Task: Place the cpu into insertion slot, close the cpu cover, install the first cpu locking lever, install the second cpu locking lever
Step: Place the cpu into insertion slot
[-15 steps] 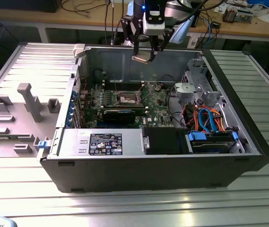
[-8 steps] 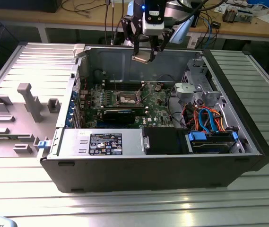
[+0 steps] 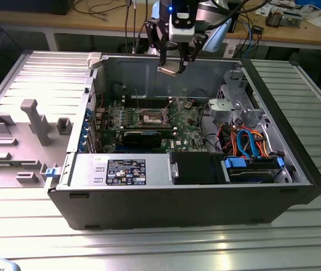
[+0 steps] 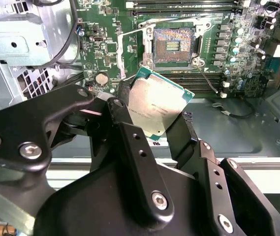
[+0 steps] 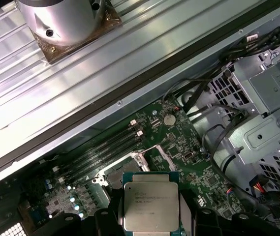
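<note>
My gripper hangs above the open computer case, near its back wall, shut on the cpu. In both wrist views the cpu is a pale silver square on a green base, pinched by its edges between the black fingers. The insertion slot lies below on the green motherboard, uncovered, with its dark contact field showing. The cpu cover stands raised at one side of the slot. A thin wire lever is lifted off the slot's edge.
The case walls ring the board. A long black card lies in front of the slot, memory slots beside it. A metal drive cage and orange and blue cables crowd the exterior view's right. A grey fixture plate sits at its left.
</note>
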{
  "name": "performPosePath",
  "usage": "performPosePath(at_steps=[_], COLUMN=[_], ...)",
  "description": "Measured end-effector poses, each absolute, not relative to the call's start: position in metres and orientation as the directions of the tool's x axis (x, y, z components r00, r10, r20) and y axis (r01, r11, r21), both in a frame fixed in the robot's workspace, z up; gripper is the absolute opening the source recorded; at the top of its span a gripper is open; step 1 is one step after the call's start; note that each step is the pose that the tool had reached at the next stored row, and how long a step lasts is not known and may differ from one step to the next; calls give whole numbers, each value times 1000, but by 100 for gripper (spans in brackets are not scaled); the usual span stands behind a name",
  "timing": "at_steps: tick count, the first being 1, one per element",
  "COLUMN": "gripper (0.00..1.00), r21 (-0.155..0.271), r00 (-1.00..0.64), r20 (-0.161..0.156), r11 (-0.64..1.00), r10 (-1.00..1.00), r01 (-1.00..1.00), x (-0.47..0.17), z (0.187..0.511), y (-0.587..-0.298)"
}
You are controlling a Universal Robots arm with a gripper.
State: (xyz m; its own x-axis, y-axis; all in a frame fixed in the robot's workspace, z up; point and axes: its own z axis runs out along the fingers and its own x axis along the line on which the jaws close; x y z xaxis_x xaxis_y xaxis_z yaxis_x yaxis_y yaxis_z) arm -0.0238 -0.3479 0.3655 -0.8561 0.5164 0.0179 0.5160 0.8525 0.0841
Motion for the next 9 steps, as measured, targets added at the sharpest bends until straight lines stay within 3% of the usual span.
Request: performPosePath(at_steps=[9], gripper=[54], r21=[84], r00=[-828], r20=[18], r11=[824], r10=[561], r01=[560], x=[-24], z=[365], y=[-348])
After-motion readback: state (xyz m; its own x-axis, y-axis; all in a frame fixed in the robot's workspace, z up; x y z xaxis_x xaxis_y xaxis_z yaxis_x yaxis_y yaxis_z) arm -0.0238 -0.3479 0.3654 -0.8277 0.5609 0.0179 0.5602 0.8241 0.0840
